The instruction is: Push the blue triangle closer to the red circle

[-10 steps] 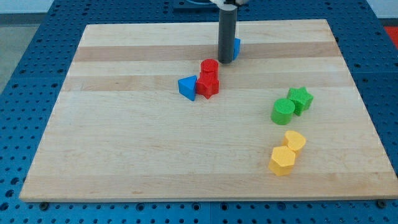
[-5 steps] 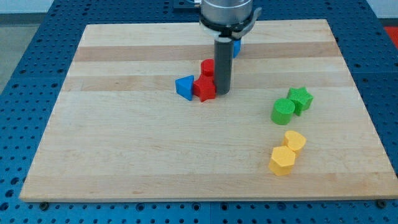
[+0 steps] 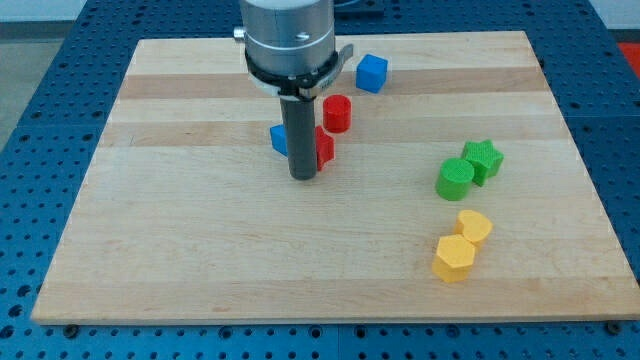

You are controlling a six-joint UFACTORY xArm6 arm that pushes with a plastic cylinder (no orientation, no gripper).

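The blue triangle (image 3: 279, 139) lies near the board's middle, half hidden behind my rod. A red block (image 3: 324, 147) of unclear shape sits just to its right, also partly hidden. The red circle (image 3: 337, 113) stands above and to the right of them, a small gap away. My tip (image 3: 302, 176) rests on the board just below the blue triangle and the red block, in front of them.
A blue cube (image 3: 371, 72) sits near the view's top. A green circle (image 3: 455, 179) and green star (image 3: 484, 159) sit at the right. Two yellow blocks (image 3: 462, 244) lie below them. The wooden board (image 3: 180, 250) ends on a blue pegboard.
My rod moved from the top, down past the red blocks' right side, then left to below them. The blue triangle and the red block shifted slightly left; the blue cube is now uncovered.
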